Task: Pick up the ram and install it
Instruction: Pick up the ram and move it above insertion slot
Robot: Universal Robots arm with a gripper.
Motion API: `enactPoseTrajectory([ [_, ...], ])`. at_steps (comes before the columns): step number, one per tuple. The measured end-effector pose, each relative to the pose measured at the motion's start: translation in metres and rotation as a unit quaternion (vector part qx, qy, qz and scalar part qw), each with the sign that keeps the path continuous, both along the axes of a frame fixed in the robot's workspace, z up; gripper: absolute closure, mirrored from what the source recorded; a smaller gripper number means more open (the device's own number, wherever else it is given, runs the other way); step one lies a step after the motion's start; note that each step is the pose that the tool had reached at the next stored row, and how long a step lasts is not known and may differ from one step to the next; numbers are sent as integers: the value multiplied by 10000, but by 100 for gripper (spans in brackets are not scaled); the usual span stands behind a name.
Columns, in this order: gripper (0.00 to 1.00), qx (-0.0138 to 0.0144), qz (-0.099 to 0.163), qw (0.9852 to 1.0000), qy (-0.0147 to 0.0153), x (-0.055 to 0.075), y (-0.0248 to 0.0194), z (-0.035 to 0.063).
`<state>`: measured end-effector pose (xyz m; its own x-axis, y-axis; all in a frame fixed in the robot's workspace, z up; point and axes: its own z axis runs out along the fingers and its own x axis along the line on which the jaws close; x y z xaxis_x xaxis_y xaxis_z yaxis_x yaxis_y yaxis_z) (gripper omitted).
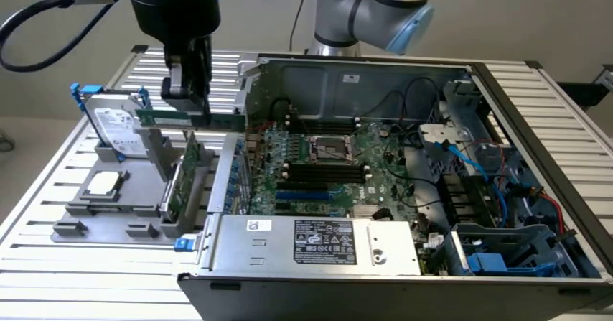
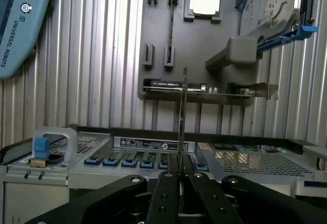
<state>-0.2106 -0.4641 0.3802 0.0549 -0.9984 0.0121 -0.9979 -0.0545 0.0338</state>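
In the exterior view the hand (image 1: pixel 186 109) hangs over the slatted surface (image 1: pixel 565 127) on the exterior view's left. It is pinching the upper edge of the ram (image 1: pixel 192 118), which is held level in the air, running left to right, apart from the things below it. Under it stands a grey holder (image 1: pixel 105 210). The holder carries a hard drive (image 1: pixel 120 131) upright at its far end, what looks like a processor chip (image 1: pixel 103 183) lying flat, and a green expansion card (image 1: pixel 182 181) on edge at its right side. Just right of the holder is the open computer case (image 1: pixel 403 70), and the ram's right end comes near the case's left wall. The motherboard (image 1: pixel 335 170) lies inside, and a power supply (image 1: pixel 321 242) sits at the near side. In the wrist view the ram shows edge-on as a thin strip gripped between two dark fingers (image 2: pixel 166 193). The holder, chip, drive and card lie beyond it, and a blue pendant (image 2: pixel 20 19) rests on the surface.
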Motion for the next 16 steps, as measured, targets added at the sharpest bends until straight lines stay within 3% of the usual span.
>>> enactPoseTrajectory([
  [8,86,1,0,10000,-1,358,34,-1],
  [16,86,0,0,10000,-1,675,141,-1],
])
